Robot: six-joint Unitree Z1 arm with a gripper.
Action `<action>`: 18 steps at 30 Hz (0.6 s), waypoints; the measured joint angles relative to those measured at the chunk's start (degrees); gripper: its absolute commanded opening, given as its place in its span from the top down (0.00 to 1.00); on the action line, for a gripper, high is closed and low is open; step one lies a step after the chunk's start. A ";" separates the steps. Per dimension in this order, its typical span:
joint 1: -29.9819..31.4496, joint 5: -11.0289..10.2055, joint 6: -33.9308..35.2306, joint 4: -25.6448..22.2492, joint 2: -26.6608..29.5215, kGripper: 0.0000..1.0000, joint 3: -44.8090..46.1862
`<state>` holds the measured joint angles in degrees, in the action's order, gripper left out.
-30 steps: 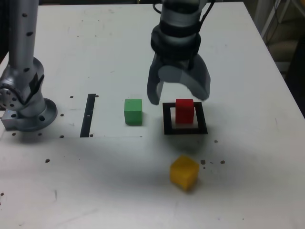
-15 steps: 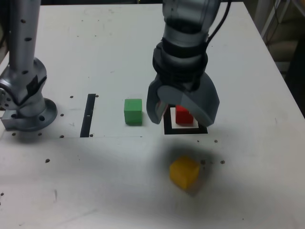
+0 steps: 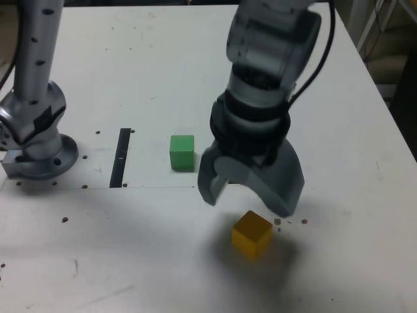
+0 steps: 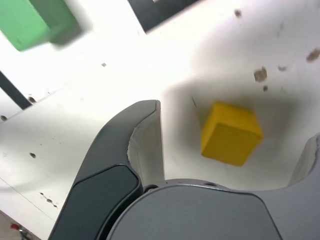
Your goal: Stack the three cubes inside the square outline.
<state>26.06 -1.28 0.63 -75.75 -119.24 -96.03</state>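
1. Pincer (image 3: 247, 195) spread wide, empty, hanging just above the yellow cube (image 3: 251, 234) on the counter (image 3: 130, 261).
2. Green cube (image 3: 182, 152) sits apart, toward the exterior view's left.
3. Yellow cube looks light, rigid, matte; take hold across two opposite flat faces.

I see the yellow cube (image 3: 251, 233), matte and turned corner-on, resting on the bench. The green cube (image 3: 182, 152) sits square and upright, beyond the yellow cube toward the exterior view's left. I can see only one black corner of the square outline (image 4: 159, 11), between the two; the red cube is hidden.
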 measured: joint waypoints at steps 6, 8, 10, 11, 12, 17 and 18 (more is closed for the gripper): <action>0.77 -0.14 -0.87 -0.09 -1.03 0.01 -1.26; 1.18 -0.56 -2.14 -0.09 -1.14 0.01 -1.26; 1.55 -0.94 -4.31 0.03 -1.14 0.01 -1.26; 1.81 -1.18 -6.24 0.29 -1.14 0.01 -1.26; 2.05 -1.36 -7.94 0.54 -1.14 0.01 -1.28; 3.08 -1.60 -15.73 0.92 -1.14 0.01 -1.51; 3.18 -1.57 -16.57 0.92 -1.14 0.01 -1.51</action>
<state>29.23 -2.85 -15.94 -74.83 -120.38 -97.54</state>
